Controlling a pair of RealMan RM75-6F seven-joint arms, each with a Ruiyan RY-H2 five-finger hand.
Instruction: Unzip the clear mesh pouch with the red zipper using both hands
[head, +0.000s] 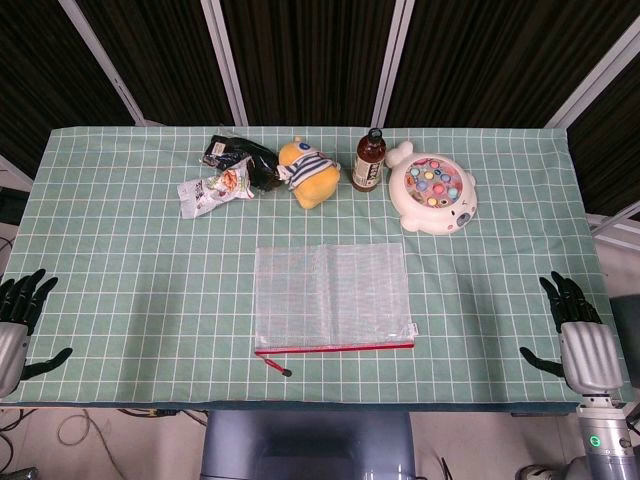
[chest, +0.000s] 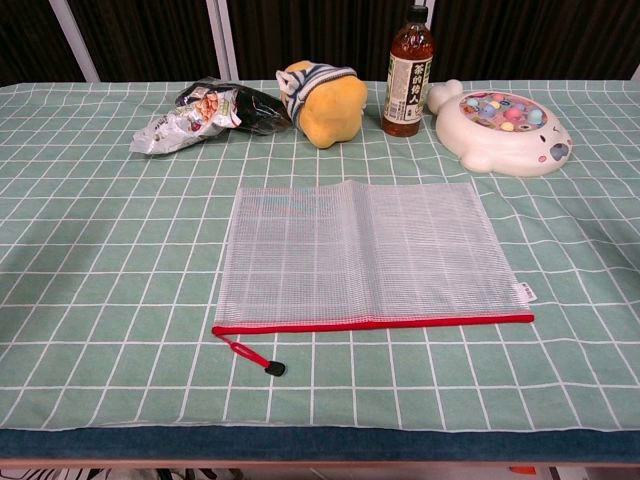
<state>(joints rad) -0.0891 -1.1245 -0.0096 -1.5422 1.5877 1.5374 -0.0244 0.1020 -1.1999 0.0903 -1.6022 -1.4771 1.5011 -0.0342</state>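
1. Lying flat near the middle of the green checked tablecloth, the clear mesh pouch has its red zipper along the near edge, closed along its whole length.
2. The zipper's red pull tab trails from the pouch's left near corner, angled towards the near table edge.
3. The left hand hangs at the table's left near corner, fingers spread, holding nothing, well apart from the pouch.
4. The right hand sits at the right near corner, fingers likewise apart and empty.
5. Along the far side stand snack packets, a yellow plush toy, a brown bottle and a white fishing-game toy.
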